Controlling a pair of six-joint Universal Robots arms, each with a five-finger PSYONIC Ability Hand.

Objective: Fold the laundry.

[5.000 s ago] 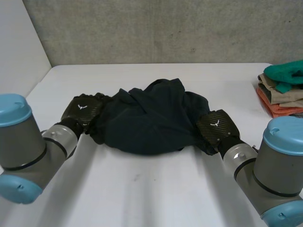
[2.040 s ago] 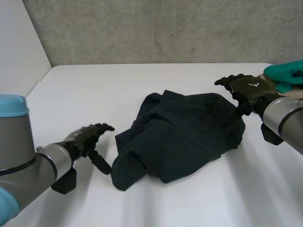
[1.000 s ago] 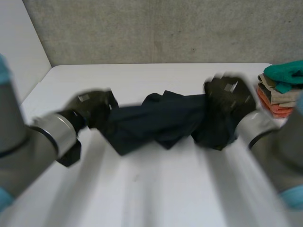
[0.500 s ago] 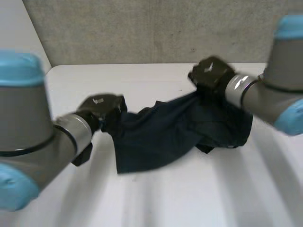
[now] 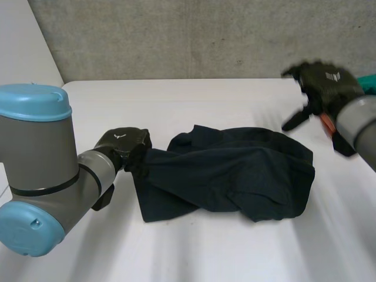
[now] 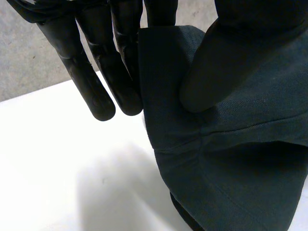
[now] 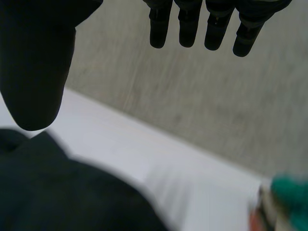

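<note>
A dark navy garment (image 5: 229, 173) lies bunched across the middle of the white table (image 5: 176, 100). My left hand (image 5: 124, 144) holds its left end, and in the left wrist view the thumb (image 6: 226, 53) pinches the cloth (image 6: 231, 159) against the fingers (image 6: 96, 77). My right hand (image 5: 322, 82) hangs in the air above and to the right of the garment's right end, fingers spread, touching nothing. In the right wrist view its fingers (image 7: 192, 24) are straight and empty, with the dark cloth (image 7: 62, 197) below them.
A stack of folded clothes, green piece (image 5: 369, 82) on top, stands at the table's right edge behind my right hand; it also appears as the green cloth (image 7: 291, 197) in the right wrist view. A grey wall (image 5: 194, 35) backs the table.
My right hand has let go of the garment and risen up and to the right. The garment's right end has dropped onto the table. My left hand keeps its grip.
</note>
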